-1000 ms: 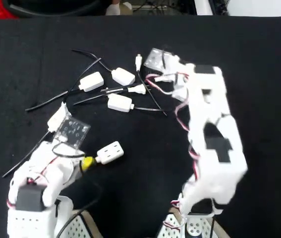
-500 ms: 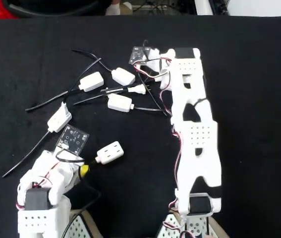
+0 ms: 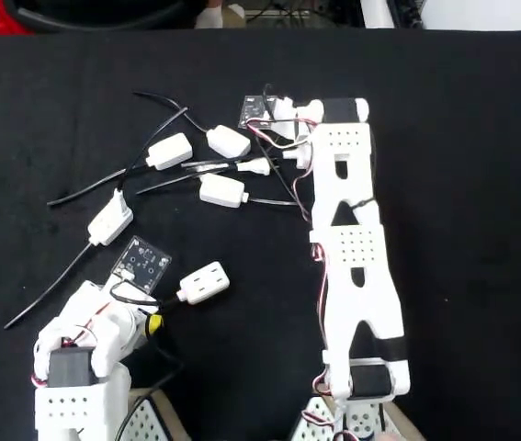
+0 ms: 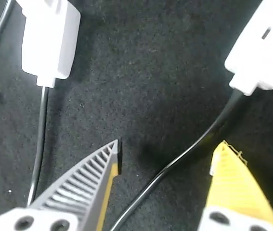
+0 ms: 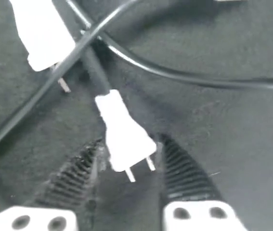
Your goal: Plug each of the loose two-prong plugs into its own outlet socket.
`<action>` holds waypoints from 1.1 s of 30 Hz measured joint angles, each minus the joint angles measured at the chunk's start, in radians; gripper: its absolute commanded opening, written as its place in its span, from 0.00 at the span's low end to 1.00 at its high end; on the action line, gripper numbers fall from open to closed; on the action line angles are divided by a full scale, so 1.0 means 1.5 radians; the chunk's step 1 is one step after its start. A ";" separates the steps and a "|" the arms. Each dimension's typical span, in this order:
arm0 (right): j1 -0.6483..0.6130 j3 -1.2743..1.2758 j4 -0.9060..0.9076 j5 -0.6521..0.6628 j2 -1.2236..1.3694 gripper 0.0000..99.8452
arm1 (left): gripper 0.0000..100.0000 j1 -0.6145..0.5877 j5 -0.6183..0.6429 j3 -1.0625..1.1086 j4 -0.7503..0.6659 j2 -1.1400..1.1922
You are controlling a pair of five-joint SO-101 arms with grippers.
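Observation:
A small white two-prong plug (image 5: 125, 139) lies on the black cloth with its prongs toward my right gripper (image 5: 126, 179). That gripper is closing, with one ribbed finger close on each side of the plug. In the high view the same plug (image 3: 258, 166) sits at the tip of the outstretched right arm (image 3: 345, 193). Three larger white outlet blocks lie just left of it among crossed black cables. My left gripper (image 4: 162, 185) is open over the black cable of another white outlet block (image 4: 266, 45), a short way left of the block (image 3: 204, 283).
Another white outlet block lies left of the left arm, its cable trailing toward the table's front left. Black cables (image 3: 159, 115) fan out at the back left. The black cloth (image 3: 462, 184) is bare to the right of the right arm.
The right arm swung left, straightened and came down over the small plug. The left arm came down, and its yellow fingertip stayed near the outlet block.

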 measured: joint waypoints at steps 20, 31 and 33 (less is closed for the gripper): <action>0.000 0.023 0.093 -0.152 -0.224 0.01 | 0.30 0.000 -0.002 0.011 -0.021 0.003; -0.060 0.506 0.093 -0.300 -0.625 0.01 | 0.30 0.000 -0.029 0.011 -0.021 0.003; -0.080 0.605 0.093 -0.321 -0.708 0.01 | 0.30 0.000 -0.030 0.011 -0.021 0.003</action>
